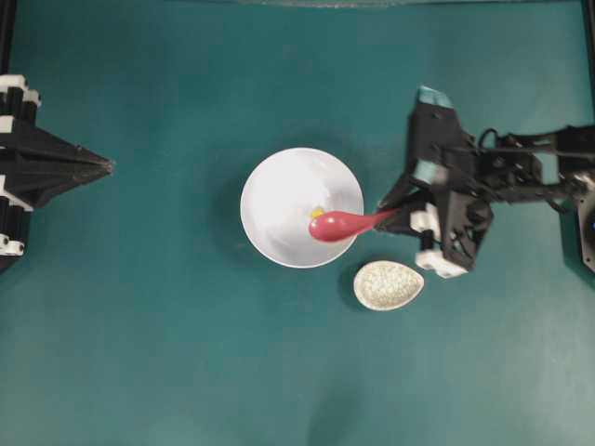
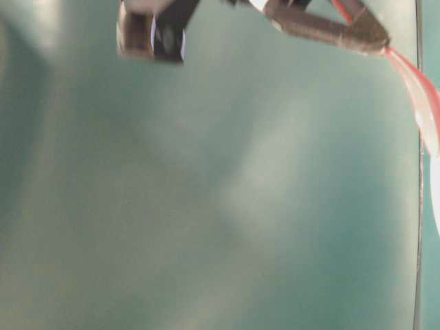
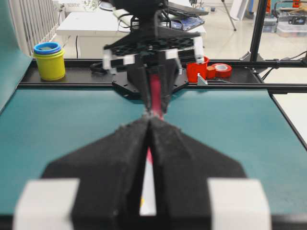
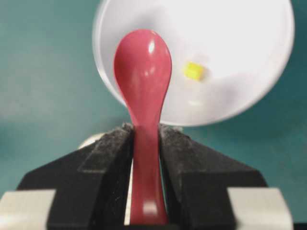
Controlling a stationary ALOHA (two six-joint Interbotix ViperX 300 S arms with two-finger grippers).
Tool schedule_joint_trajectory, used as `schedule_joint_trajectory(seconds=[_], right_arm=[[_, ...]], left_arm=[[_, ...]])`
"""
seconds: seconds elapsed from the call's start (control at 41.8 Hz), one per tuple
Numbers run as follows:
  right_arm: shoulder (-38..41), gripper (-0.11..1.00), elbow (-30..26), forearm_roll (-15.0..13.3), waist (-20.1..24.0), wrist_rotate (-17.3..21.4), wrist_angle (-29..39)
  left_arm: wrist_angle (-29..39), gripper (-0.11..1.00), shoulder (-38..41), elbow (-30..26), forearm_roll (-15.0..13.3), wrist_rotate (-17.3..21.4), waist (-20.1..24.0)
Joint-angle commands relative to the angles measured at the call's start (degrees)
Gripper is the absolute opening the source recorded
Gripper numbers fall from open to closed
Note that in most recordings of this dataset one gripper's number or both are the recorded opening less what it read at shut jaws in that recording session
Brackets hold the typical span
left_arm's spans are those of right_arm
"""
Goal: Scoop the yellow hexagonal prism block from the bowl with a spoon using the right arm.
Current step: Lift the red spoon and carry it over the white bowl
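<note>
Over the white bowl (image 1: 279, 190) at mid-bench, my right gripper (image 4: 145, 143) clamps the pink-red spoon (image 4: 144, 81) — yellow hexagonal block (image 4: 194, 71) beside its scoop, seemingly untouched; my left gripper (image 3: 149, 125) sits closed.

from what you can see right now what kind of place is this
Probably a robotics lab bench: two robot arms face each other across a teal table, framed by a black metal frame, with white worktables and tape rolls behind.
</note>
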Motion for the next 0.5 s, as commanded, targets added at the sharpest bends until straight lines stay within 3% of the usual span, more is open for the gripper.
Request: schedule_joint_trajectory(seconds=[0.0,0.407,0.478], right_arm=[[1.85,0.24,-5.63,0.00,-2.29,0.35,7.47],[13.89,0.24,-21.27,-0.09,-5.27,0.79,34.89],[15.12,0.24,-22.94,-0.26,-5.27,1.41,37.09]], left_arm=[[-0.53,0.00,0.53,-1.49,0.09,0.09,0.00],[-0.35,0.00,0.09,-1.58,0.09,0.00,0.00],[-0.35,0.00,0.00,-1.58,0.09,0.00,0.00]])
